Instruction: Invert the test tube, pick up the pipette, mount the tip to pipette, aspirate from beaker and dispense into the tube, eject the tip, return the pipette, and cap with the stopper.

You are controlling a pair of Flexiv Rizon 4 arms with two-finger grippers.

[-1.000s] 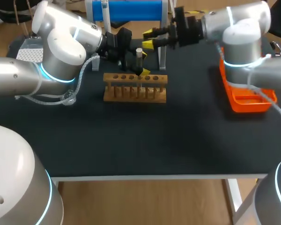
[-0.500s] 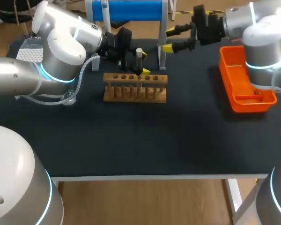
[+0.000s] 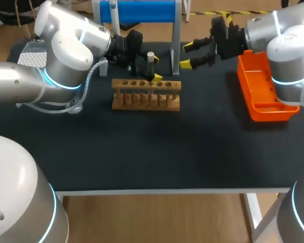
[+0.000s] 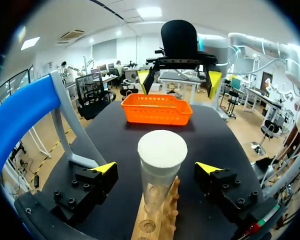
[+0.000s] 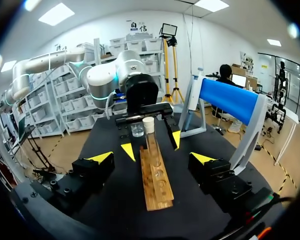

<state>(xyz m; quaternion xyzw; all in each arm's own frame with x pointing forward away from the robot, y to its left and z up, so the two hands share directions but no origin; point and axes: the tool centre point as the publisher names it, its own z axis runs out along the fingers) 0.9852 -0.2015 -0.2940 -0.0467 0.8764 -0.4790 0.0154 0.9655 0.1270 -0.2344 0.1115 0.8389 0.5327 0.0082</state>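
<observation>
A clear test tube with a white stopper on top stands upright in the wooden rack. My left gripper is open around the tube, its yellow-tipped fingers standing well off each side of the stoppered tube. My right gripper hangs open to the right of the rack, above the table, with nothing between its fingers. From its wrist view it faces along the rack toward the tube and the left gripper.
An orange tray lies at the right edge of the table, under my right arm. A blue stand with white posts is at the back, behind the rack. A small glass beaker sits beyond the rack, beside the left gripper.
My right gripper has opened and drawn away from the stoppered tube to the right, then dropped a little lower. The left arm and the tube have stayed still.
</observation>
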